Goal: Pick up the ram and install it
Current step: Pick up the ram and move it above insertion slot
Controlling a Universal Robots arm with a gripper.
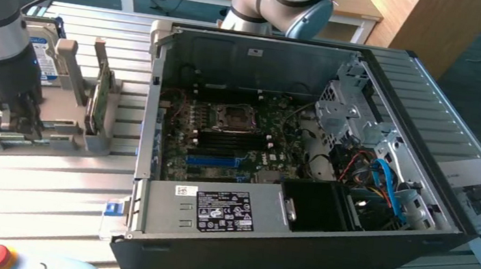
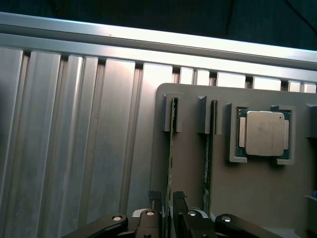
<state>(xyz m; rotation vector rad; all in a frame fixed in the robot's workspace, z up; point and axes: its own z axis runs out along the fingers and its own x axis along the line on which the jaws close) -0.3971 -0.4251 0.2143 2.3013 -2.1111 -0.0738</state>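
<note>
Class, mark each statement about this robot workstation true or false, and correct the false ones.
1. The computer case lies open, showing its motherboard. True.
2. The gripper is down inside the case. False: it is at the gray holder, to the exterior view's left of the case.
3. A processor chip sits in a recess of the holder. True.
4. The ram is seated on the motherboard. False: it stands on edge in a holder slot, with the gripper's open jaws on either side of it.
</note>
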